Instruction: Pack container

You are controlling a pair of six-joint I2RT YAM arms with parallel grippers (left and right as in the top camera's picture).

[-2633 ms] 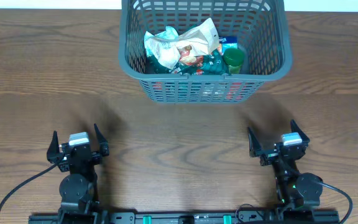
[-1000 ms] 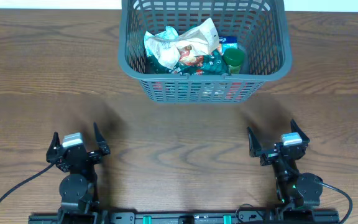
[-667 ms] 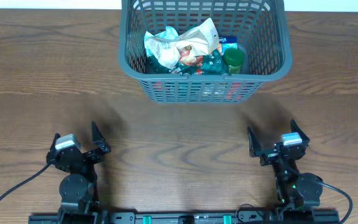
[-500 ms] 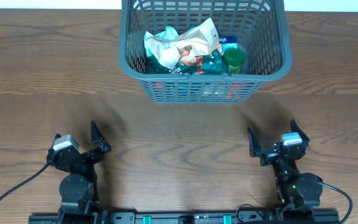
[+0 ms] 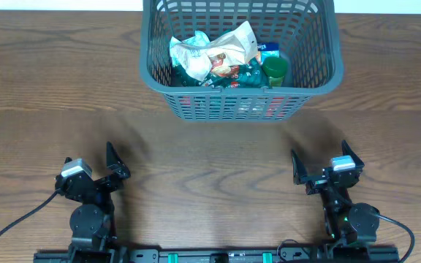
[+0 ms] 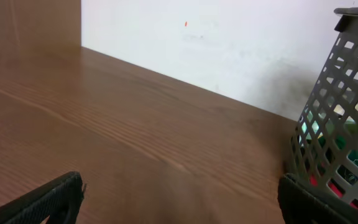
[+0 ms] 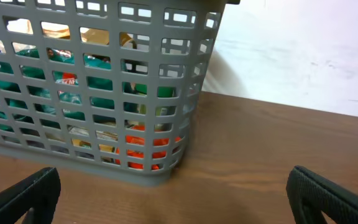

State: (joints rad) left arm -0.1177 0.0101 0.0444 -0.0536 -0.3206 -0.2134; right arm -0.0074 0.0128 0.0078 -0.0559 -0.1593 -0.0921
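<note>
- The container [image 5: 232, 106], a grey lattice basket, stands at the far middle of the desk [image 5: 196, 168].
- Inside it lie a crumpled white packet [image 5: 196, 57], dark green packets [image 5: 243, 74] and a green round-topped item [image 5: 275, 69].
- The left end effector [image 5: 88, 157] and the right end effector [image 5: 320, 155] have their fingers apart, hold nothing, and are well apart from the container.

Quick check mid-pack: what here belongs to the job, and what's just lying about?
Job: container; white packet, green tub, teal packets inside it; left gripper, right gripper, both open.
Lying about: black cable near left arm; wooden table.
</note>
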